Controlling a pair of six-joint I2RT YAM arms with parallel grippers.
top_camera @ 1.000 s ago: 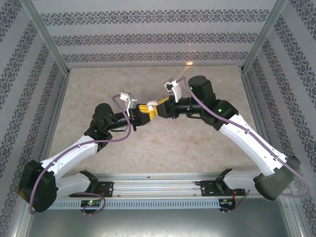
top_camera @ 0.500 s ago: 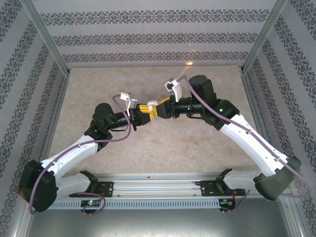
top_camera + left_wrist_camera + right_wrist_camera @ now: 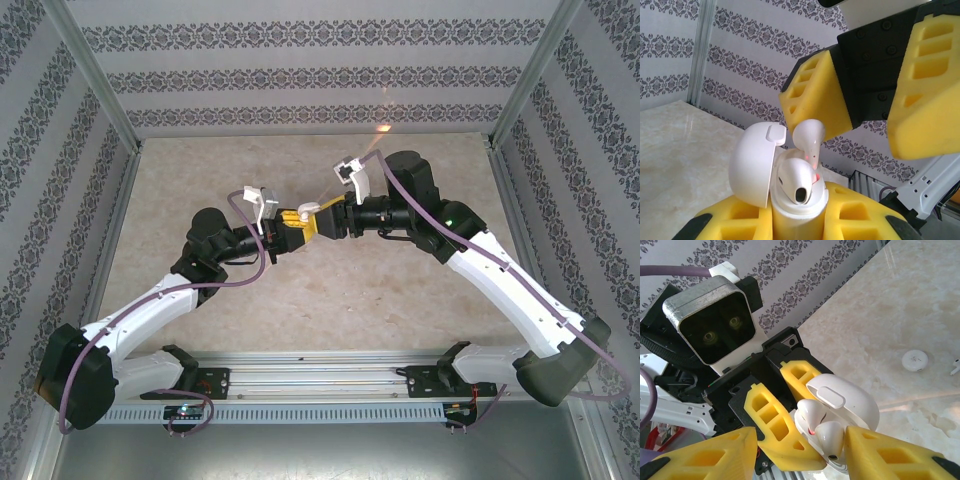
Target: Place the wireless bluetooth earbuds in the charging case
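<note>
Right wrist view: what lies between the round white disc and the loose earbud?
Bare marble tabletop; the round white disc and earbud lie apart, in the right wrist view.

**Clearances.** The two arms (image 3: 150,310) meet above the middle of the tabletop (image 3: 400,300), barring passage between them. The right end effector (image 3: 318,222), pads apart, stands directly over the case (image 3: 795,212); the case's raised lid (image 3: 756,167) closes one side. Patterned walls (image 3: 300,75) bound the back, left and right edges. A round disc (image 3: 915,360) and an earbud (image 3: 955,366) lie near each other on otherwise bare surface.
</note>
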